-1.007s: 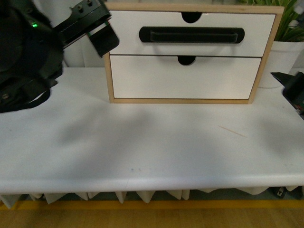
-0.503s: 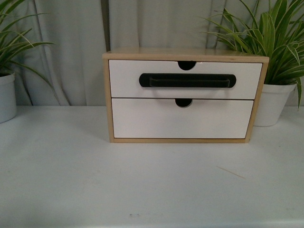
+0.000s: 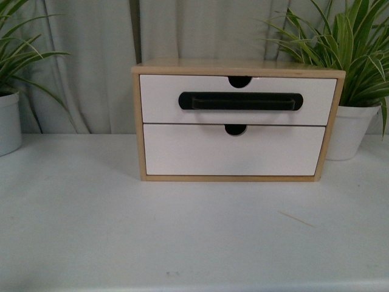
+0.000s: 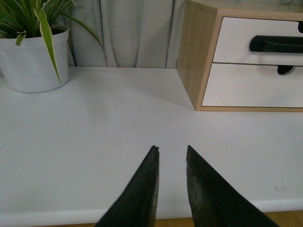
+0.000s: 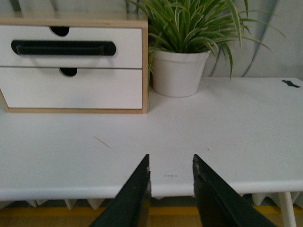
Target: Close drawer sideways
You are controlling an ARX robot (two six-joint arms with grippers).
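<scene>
The drawer [image 3: 237, 100] is the upper white front with a long black bar handle [image 3: 240, 101] and a semicircular notch, in a light-wood cabinet [image 3: 137, 121]. It sits flush with the cabinet frame. It also shows in the left wrist view [image 4: 258, 43] and the right wrist view [image 5: 71, 47]. Neither gripper shows in the front view. My left gripper [image 4: 171, 149] is open and empty, low over the table's front part, well short of the cabinet's left side. My right gripper [image 5: 171, 158] is open and empty at the table's front edge, right of the cabinet.
A plain white lower drawer [image 3: 234, 149] sits under the handled one. Potted plants stand on both sides of the cabinet: left [image 3: 7, 121], right [image 3: 349, 131]. A thin stick [image 3: 296, 219] lies on the white table [image 3: 91, 231]. Curtains hang behind.
One second ago both arms were in the front view, the left one beside the cabinet's upper left corner. They have drawn out of view, and the view has risen to show plants and curtains.
</scene>
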